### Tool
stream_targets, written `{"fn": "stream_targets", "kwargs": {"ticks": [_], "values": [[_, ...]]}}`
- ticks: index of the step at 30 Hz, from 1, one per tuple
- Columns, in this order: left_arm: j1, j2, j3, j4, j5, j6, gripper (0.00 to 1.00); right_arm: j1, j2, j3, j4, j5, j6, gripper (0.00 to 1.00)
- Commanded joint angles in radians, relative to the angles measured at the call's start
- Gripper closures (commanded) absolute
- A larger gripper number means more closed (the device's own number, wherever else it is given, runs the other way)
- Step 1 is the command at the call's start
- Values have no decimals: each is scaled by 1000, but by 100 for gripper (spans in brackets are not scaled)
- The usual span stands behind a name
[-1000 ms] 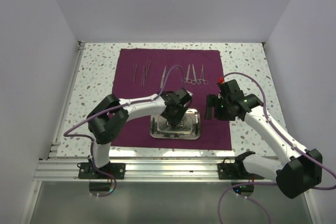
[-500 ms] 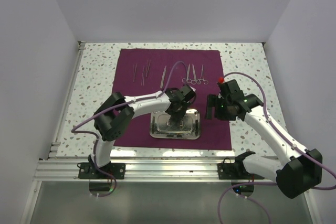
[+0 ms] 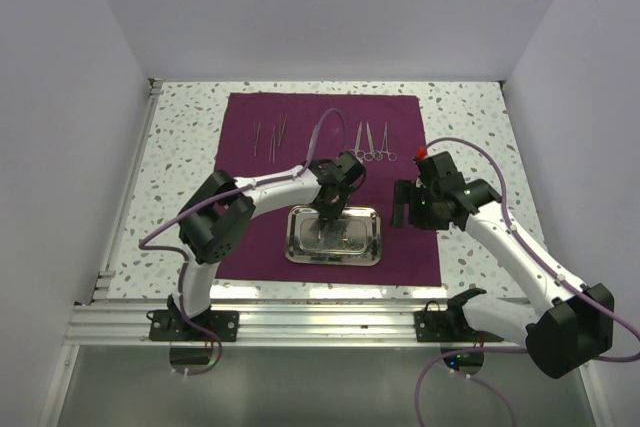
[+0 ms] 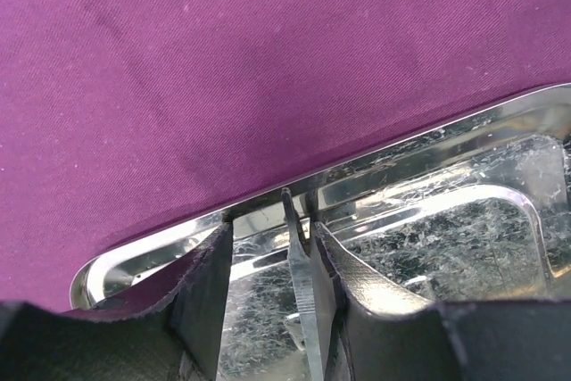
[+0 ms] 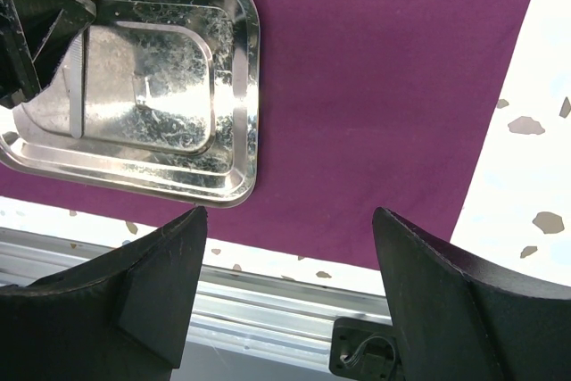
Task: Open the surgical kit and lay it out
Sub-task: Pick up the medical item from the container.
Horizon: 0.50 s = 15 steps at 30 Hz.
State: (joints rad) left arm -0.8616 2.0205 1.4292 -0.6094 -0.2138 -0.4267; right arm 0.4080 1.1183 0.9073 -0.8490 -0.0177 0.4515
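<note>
Steel tray [image 3: 378, 239] sits on the near half of the maroon cloth wrap [image 3: 240, 112], which is spread flat on the table [image 3: 180, 147]. My right gripper [image 5: 287, 247] hangs just beside the tray's right side, over bare cloth, jaws wide apart and empty. My left gripper [image 4: 268, 236] is down at the tray's far rim, with a flat steel instrument [image 4: 300, 283], tweezers by its look, between the fingers [image 4: 201, 292]. The blade lies against one finger and a gap shows on the other side; whether the grip is made I cannot tell. Beyond the tray, ring-handled forceps [image 3: 370, 143] and several thin instruments [image 3: 270, 137] lie in a row on the far part of the cloth.

Assessment: wrap open, layout part done. The step in hand is taking what looks like the last piece out of the tray. The next move calls for a firm pinch, a clean lift over the rim, and placement in the far row, apart from its neighbours.

Change from a second ago: left gripper has gone from mid-tray to the far rim and its jaws have narrowed; right arm unmoved
</note>
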Motion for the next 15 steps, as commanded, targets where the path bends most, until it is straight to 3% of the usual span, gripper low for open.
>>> {"fn": "stream_targets", "kwargs": {"ticks": [1, 8, 15], "values": [[1, 63, -6, -52, 11, 8, 57, 5, -18, -7, -2, 2, -2, 21], [-2, 69, -27, -23, 73, -32, 62, 5, -21, -7, -1, 2, -2, 21], [-2, 96, -52, -10, 106, -67, 81, 5, -22, -7, -2, 1, -2, 21]]}}
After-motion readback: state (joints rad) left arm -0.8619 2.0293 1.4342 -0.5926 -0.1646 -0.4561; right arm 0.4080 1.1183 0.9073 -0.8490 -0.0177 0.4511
